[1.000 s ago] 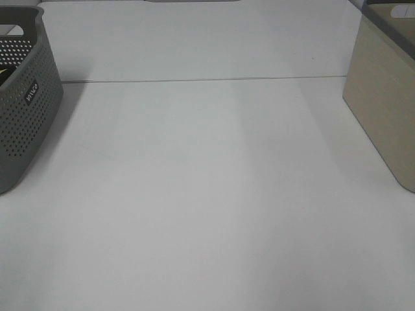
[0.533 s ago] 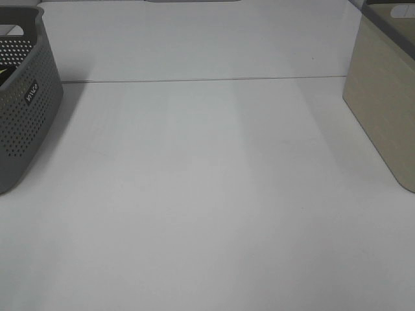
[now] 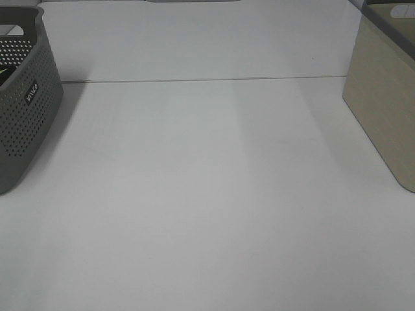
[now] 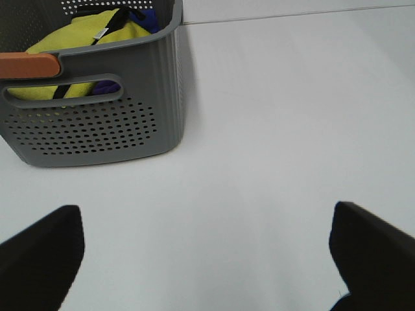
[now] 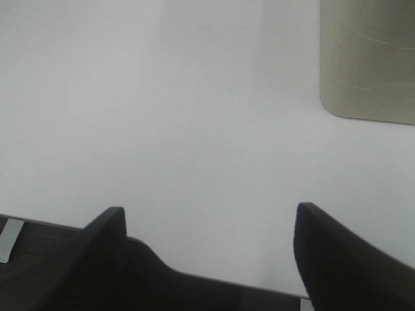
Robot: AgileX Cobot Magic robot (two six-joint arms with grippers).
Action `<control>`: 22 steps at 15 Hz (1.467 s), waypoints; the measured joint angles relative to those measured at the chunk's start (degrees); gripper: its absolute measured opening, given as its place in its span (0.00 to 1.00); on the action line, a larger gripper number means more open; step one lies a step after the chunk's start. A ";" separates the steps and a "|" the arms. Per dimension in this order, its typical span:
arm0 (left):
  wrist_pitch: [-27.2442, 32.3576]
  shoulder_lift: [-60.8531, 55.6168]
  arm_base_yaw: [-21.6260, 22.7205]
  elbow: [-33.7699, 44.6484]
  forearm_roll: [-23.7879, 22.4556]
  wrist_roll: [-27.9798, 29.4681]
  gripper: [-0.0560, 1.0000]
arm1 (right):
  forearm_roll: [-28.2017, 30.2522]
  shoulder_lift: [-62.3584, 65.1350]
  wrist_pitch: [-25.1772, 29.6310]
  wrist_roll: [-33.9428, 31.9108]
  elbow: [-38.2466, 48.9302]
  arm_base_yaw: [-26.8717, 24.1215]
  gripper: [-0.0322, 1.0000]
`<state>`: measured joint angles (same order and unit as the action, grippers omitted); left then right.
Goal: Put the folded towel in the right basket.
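The beige right basket (image 3: 382, 110) stands at the table's right edge and also shows in the right wrist view (image 5: 366, 58). The grey perforated left basket (image 3: 26, 116) stands at the left. The left wrist view looks into it (image 4: 97, 129): a yellow cloth (image 4: 91, 32) lies inside beside a blue one (image 4: 146, 16). No towel lies on the table. My left gripper (image 4: 207, 259) is open and empty, a short way from the grey basket. My right gripper (image 5: 214, 233) is open and empty near the table's front edge. Neither gripper shows in the exterior view.
An orange bar (image 4: 29, 65) sits on the grey basket's rim. A thin seam (image 3: 207, 80) crosses the white table at the back. The table's front edge (image 5: 194, 278) runs just under my right gripper.
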<state>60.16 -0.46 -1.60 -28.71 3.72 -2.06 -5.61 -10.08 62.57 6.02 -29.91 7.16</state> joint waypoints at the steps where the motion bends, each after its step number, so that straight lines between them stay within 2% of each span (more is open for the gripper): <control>1: 0.00 0.00 0.00 0.00 0.00 0.00 0.98 | 0.00 0.00 -0.06 0.17 0.00 0.00 0.70; 7: 0.00 0.00 0.00 0.00 0.00 0.00 0.98 | -0.06 0.17 -0.06 0.17 0.00 0.00 0.70; 10: 0.00 0.00 0.00 0.00 0.00 0.00 0.98 | -0.06 1.09 -0.06 0.17 0.00 -2.81 0.70; 13: 0.00 0.00 0.00 0.00 0.00 0.00 0.98 | -0.06 7.45 -0.06 0.23 0.00 -6.19 0.70; 22: 0.00 0.00 0.00 0.00 0.00 0.00 0.98 | 0.63 10.49 -1.09 0.23 0.86 -6.36 0.70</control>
<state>60.16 -0.46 -1.60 -28.71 3.72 -2.06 -4.98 0.40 61.48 6.25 -29.05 0.80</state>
